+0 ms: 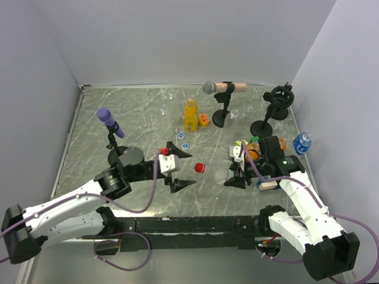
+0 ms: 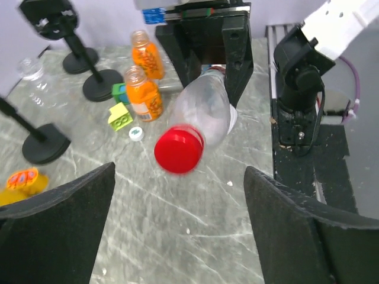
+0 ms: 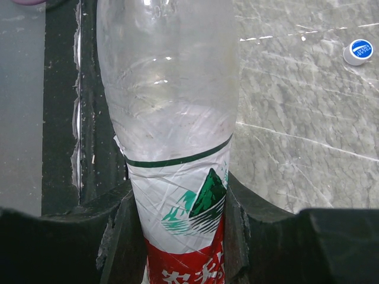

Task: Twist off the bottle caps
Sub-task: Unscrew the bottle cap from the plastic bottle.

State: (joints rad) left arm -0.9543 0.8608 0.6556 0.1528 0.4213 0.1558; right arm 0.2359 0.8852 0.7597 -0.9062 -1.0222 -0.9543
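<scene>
My right gripper (image 3: pixel 177 236) is shut on the red-white label of a clear bottle (image 3: pixel 172 118), which lies level with its neck toward the left arm (image 1: pixel 224 175). A red bottle cap (image 2: pixel 179 149) shows blurred at the end of the bottle's neck (image 2: pixel 201 109). From above, the red cap (image 1: pixel 200 168) sits on the bottle's mouth. My left gripper (image 2: pixel 179 177) stands wide open facing the cap, with nothing between its fingers (image 1: pixel 177 167). A yellow-orange bottle (image 1: pixel 190 114) stands at the back. A small blue-labelled bottle (image 1: pixel 302 144) is at the right.
Two blue caps (image 1: pixel 185 144) lie beyond the left gripper, one also in the right wrist view (image 3: pixel 359 51). Microphone stands (image 1: pixel 109 122) (image 1: pixel 222 87) (image 1: pixel 278 100) ring the back. Two open orange bottles (image 2: pixel 144 94), green-yellow blocks (image 2: pixel 120 116) and a white cap (image 2: pixel 137 134) sit near the right gripper.
</scene>
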